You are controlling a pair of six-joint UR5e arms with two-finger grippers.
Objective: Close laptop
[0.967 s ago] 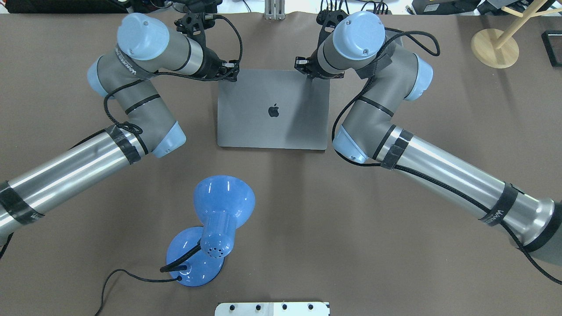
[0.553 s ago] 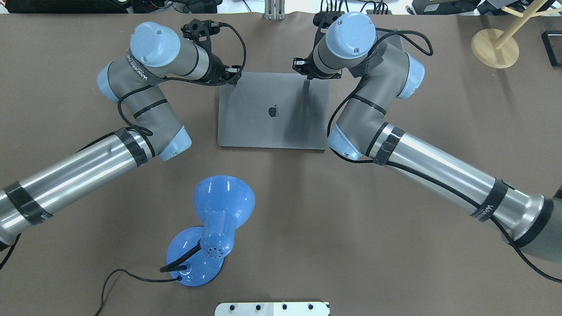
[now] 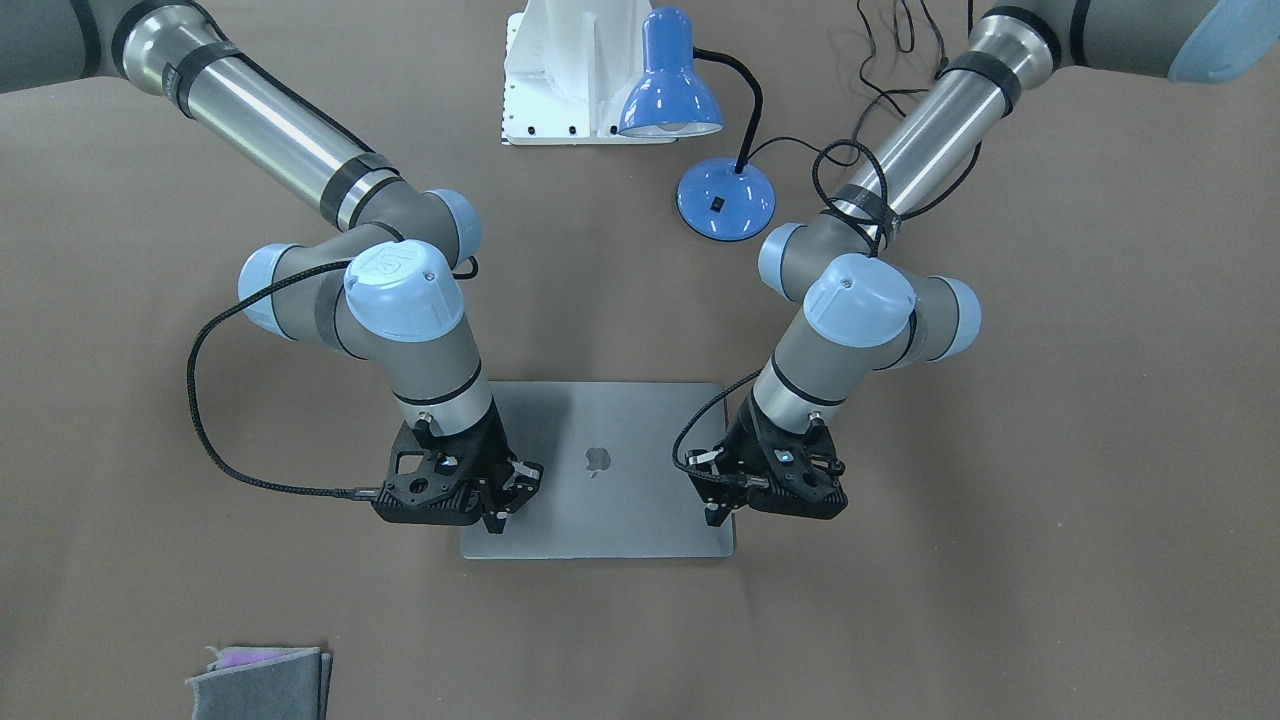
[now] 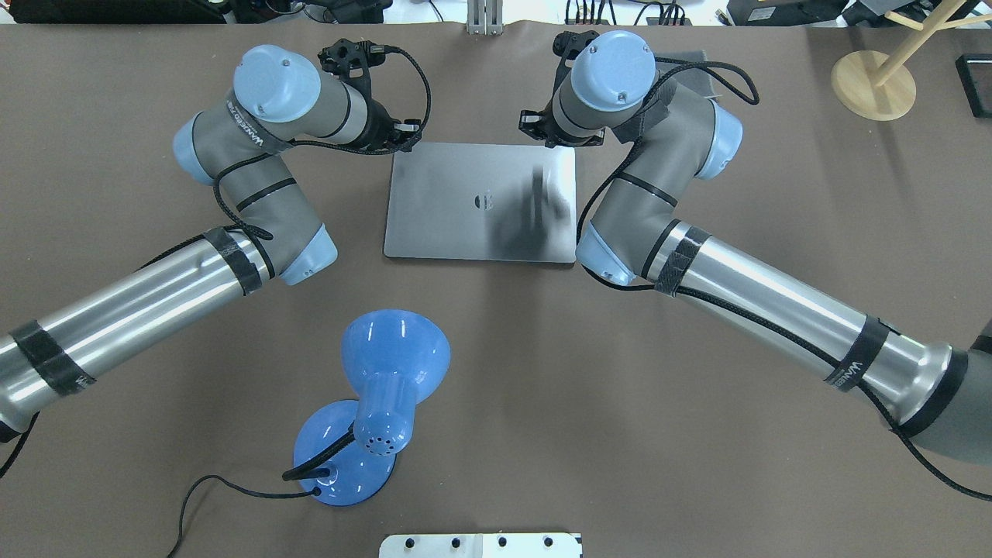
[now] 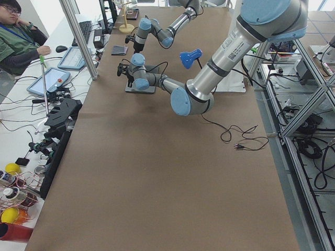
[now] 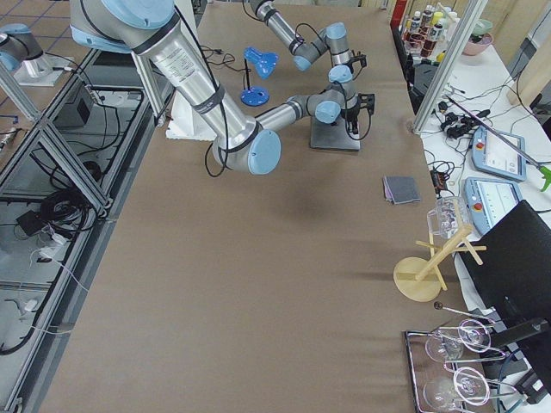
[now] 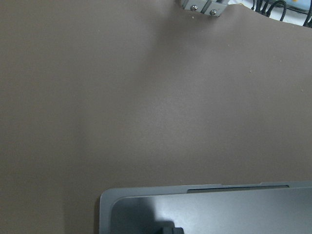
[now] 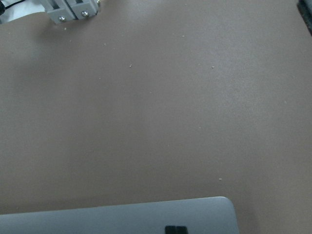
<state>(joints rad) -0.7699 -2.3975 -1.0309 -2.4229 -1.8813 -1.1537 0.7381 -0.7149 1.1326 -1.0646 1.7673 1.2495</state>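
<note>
The space-grey laptop (image 4: 465,225) lies in the middle of the table, its lid with the dark apple logo facing up and lying almost flat; no screen or keys show. It also shows in the front view (image 3: 620,500). My left gripper (image 4: 404,136) is at the lid's far left corner, on the view's right in the front view (image 3: 714,512). My right gripper (image 4: 542,133) is at the far right corner, also seen in the front view (image 3: 497,516). Both look shut, tips down on the lid. The wrist views show the lid's far edge (image 7: 219,209) (image 8: 122,219).
A blue desk lamp (image 4: 387,372) with a black cable stands near the robot's side. A white base plate (image 4: 480,545) sits behind it. A wooden stand (image 4: 873,84) is at the far right. A folded grey cloth (image 3: 260,680) lies at the operators' edge.
The lid has swung down from a tilt to almost flat. Both grippers have gone down with its far edge.
</note>
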